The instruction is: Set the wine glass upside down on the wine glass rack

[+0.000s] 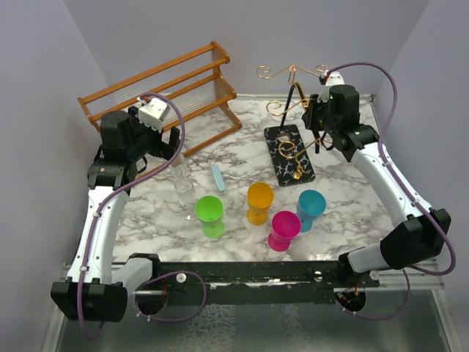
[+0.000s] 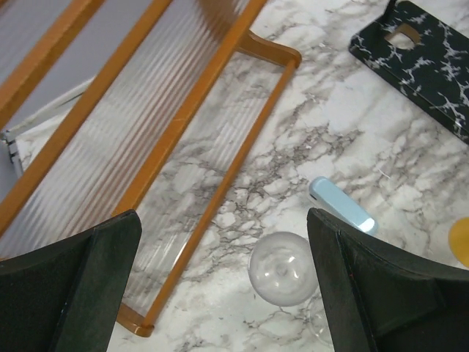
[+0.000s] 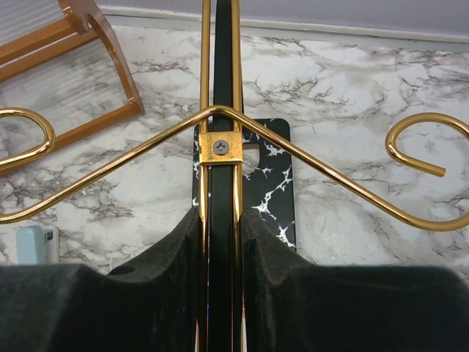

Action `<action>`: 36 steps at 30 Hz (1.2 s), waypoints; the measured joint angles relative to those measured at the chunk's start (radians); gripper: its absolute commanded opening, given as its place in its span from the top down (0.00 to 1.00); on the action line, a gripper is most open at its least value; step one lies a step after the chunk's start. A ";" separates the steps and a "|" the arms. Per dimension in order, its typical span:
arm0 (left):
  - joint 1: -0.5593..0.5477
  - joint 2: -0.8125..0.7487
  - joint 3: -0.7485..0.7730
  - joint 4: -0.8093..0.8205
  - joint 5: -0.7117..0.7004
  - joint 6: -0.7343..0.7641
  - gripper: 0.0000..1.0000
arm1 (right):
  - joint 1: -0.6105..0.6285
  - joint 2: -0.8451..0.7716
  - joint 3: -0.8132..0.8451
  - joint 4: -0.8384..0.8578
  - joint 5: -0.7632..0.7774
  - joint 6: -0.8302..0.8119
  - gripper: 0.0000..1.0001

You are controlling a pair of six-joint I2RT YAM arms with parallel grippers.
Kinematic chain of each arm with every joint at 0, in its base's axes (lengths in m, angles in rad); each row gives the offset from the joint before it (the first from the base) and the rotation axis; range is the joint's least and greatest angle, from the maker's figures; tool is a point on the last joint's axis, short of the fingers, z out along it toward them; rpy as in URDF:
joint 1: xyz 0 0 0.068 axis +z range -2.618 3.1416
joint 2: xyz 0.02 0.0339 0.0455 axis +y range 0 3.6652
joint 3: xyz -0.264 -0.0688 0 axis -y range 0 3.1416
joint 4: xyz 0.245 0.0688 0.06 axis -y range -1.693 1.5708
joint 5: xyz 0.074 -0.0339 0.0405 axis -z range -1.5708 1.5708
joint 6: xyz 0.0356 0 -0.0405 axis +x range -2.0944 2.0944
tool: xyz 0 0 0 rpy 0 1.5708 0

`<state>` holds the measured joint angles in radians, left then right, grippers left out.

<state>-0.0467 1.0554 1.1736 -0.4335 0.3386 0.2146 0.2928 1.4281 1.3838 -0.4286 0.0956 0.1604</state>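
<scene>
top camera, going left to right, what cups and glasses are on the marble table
clear wine glass → green stemmed cup → orange stemmed cup → pink stemmed cup → teal stemmed cup

You have a marble-patterned table (image 1: pixel 157 227) carrying: wooden slatted rack (image 1: pixel 157 92) back left; wine glass rack (image 1: pixel 278 139) right of centre; clear wine glass (image 1: pixel 181 183) near a pale blue bar (image 1: pixel 217 177); green cup (image 1: pixel 209 213), orange cup (image 1: pixel 259 202), pink cup (image 1: pixel 283 229), teal cup (image 1: pixel 311 209) in front.
</scene>
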 measured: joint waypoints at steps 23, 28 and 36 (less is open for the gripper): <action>0.001 0.114 0.121 -0.384 0.015 0.118 0.26 | -0.007 -0.065 -0.011 0.038 -0.153 -0.105 0.26; 0.000 0.134 0.132 -0.425 -0.002 0.124 0.37 | -0.007 -0.112 -0.018 0.041 -0.162 -0.146 0.25; -0.013 0.208 0.156 -0.463 -0.029 0.132 0.56 | -0.018 -0.144 -0.034 0.041 -0.163 -0.184 0.25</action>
<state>-0.0601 1.2633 1.3296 -0.8970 0.3096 0.3466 0.2752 1.2842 1.3502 -0.3874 -0.0677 -0.0238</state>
